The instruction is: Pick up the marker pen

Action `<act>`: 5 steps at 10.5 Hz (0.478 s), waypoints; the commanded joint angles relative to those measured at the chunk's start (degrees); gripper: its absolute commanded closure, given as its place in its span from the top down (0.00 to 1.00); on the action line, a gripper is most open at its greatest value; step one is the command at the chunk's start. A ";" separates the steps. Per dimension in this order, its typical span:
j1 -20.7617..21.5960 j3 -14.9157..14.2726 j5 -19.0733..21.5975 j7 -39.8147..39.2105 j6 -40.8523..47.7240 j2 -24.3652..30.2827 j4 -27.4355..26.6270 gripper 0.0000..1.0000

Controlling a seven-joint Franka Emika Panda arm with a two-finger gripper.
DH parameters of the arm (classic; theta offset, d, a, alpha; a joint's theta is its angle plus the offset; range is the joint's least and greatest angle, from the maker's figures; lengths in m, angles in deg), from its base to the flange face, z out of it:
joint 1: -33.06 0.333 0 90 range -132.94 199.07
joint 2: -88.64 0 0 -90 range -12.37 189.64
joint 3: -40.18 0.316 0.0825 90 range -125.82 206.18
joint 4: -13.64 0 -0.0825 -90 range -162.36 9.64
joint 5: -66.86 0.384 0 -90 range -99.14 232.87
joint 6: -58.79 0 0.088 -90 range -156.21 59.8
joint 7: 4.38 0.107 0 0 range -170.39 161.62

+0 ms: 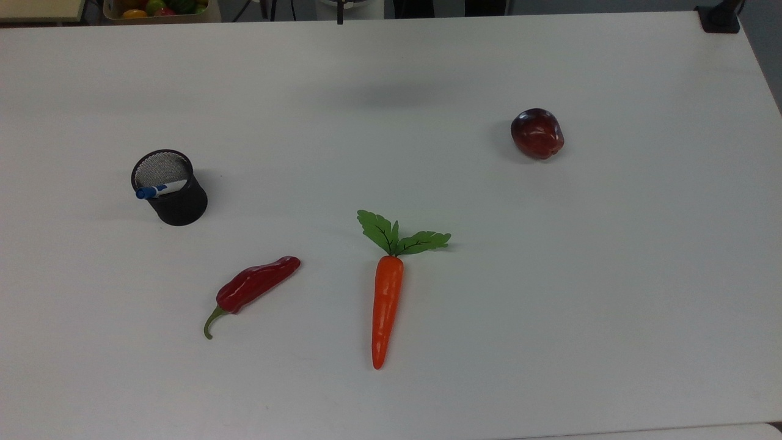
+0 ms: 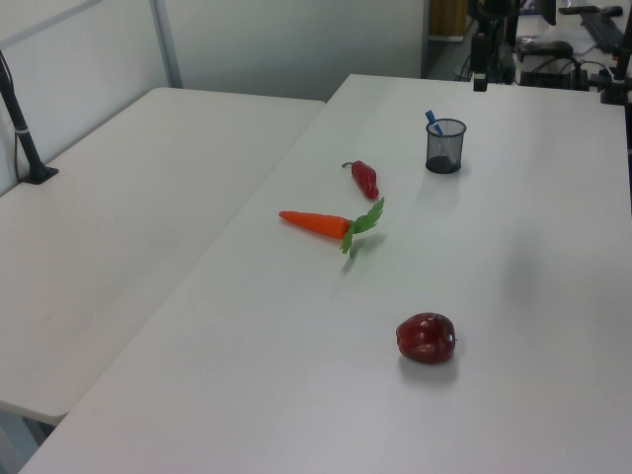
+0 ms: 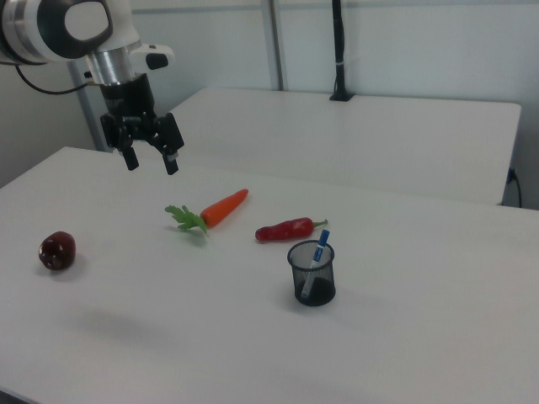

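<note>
Far from end effector [image 3: 150, 157]: marker pen [image 3: 317, 257]

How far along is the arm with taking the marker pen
Nothing looks done yet. The marker pen stands tilted in the black mesh pen cup, untouched. The gripper hangs open and empty above the table, off to the right view's left of the carrot. Reaching, gripping and lifting remain.

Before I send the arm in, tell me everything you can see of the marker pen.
The marker pen is slim, with a white barrel and a blue cap end. It stands tilted inside the black mesh pen cup, blue end up and poking over the rim, leaning against it toward the top view's left. Its lower part sits within the cup. Nothing else touches it; the end effector hangs open, well away above the table.
</note>
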State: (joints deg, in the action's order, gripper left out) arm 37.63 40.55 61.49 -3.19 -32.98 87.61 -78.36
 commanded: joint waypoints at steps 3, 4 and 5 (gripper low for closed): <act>0.00 -0.45 0.98 -1.45 1.51 1.37 -1.17 1.00; 0.00 -0.28 1.06 -1.45 1.60 1.37 -1.17 1.00; 0.00 -0.45 0.98 -1.45 1.51 1.20 -1.17 1.00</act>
State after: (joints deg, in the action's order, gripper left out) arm 37.63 40.54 61.49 -3.50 -32.91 87.61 -78.47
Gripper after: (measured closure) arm 0.000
